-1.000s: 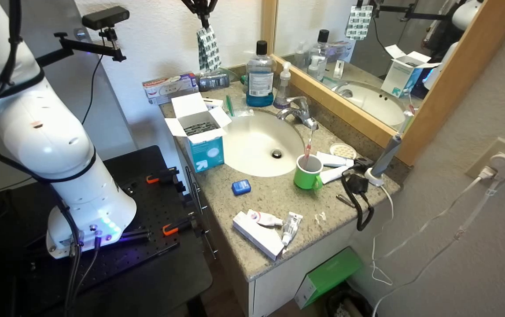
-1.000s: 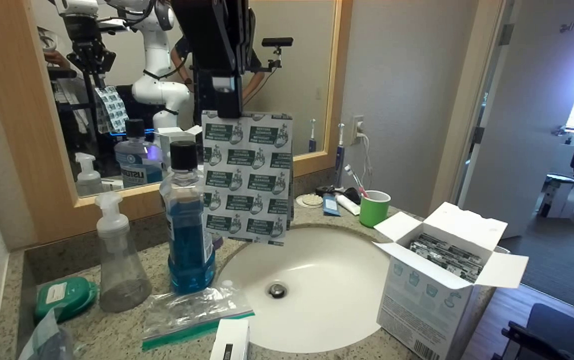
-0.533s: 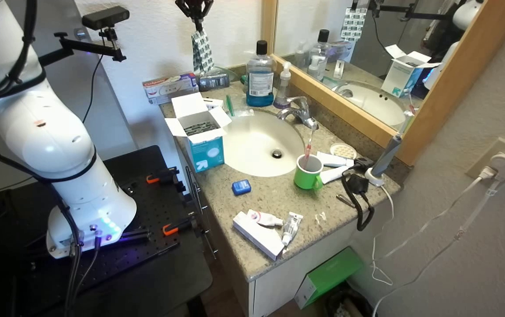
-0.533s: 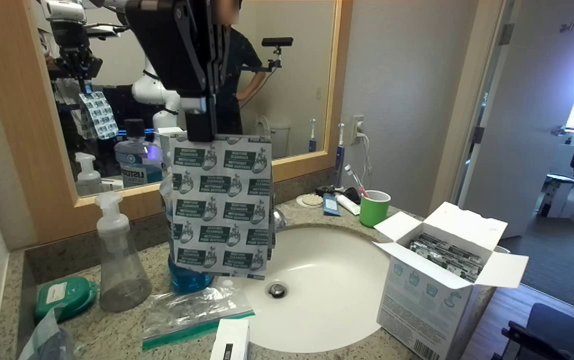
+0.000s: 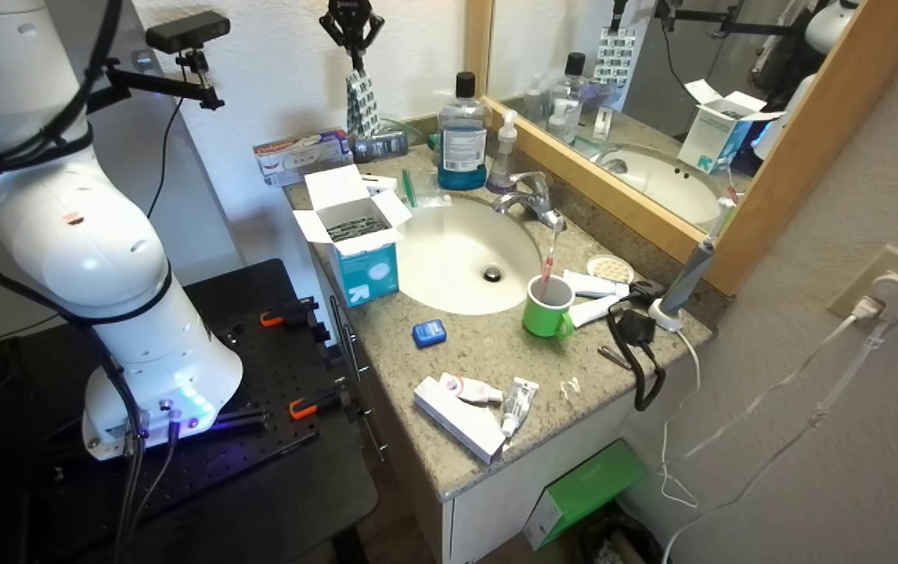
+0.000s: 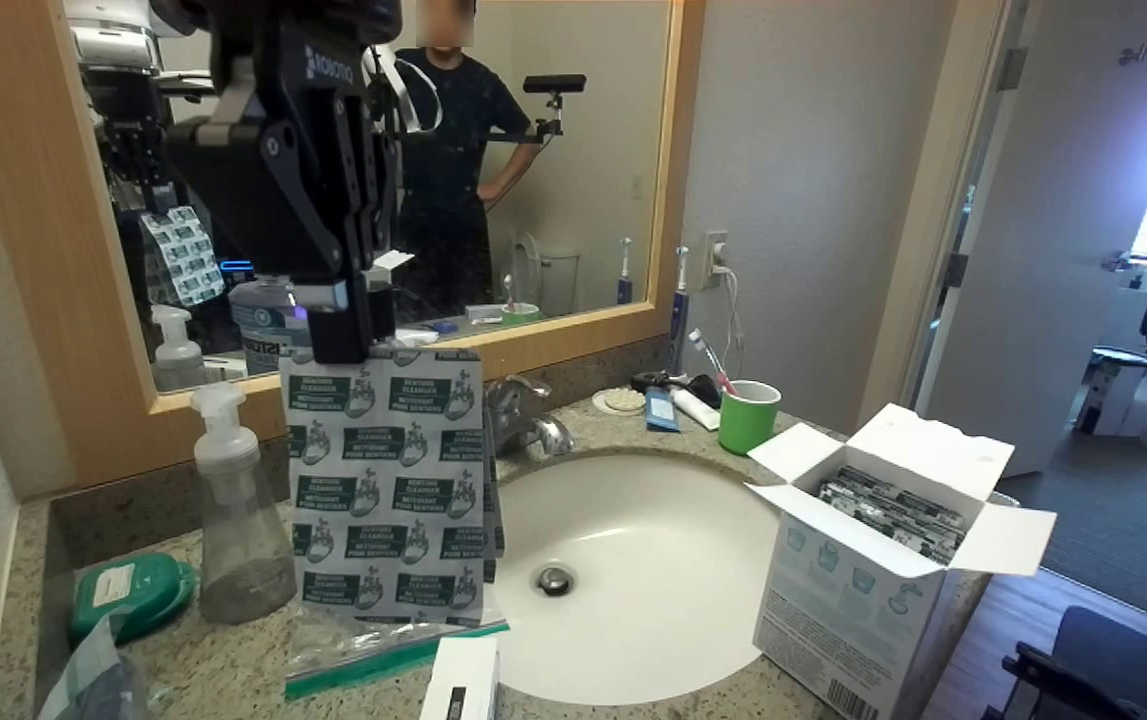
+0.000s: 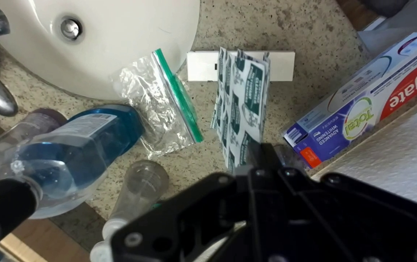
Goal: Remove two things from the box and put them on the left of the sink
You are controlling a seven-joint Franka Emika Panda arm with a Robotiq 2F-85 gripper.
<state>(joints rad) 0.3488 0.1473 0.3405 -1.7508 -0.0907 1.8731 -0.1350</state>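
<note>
The open box (image 5: 369, 274) is teal and white and stands by the sink (image 5: 437, 270), flaps spread. It also shows in an exterior view (image 6: 838, 620), with several foil packets (image 6: 893, 512) inside. My gripper (image 5: 357, 63) is shut on a folded strip of white and green foil packets (image 5: 362, 106), which hangs down from the fingertips. In an exterior view the gripper (image 6: 358, 345) holds the strip (image 6: 383, 490) by its top edge, before the mirror. In the wrist view the gripper (image 7: 264, 149) and strip (image 7: 243, 102) are over the counter beside the sink. I cannot tell the gap below the strip.
Under or near the strip lie a zip bag (image 7: 157, 105) and a small white box (image 7: 281, 65). A mouthwash bottle (image 7: 84, 134), a soap dispenser (image 6: 248, 540) and a Colgate box (image 7: 361, 102) stand around. The faucet (image 6: 533, 430) and mirror are behind.
My gripper has come down with the strip in it. In an exterior view the strip has moved down and to the left, now covering the mouthwash bottle. The box has not moved.
</note>
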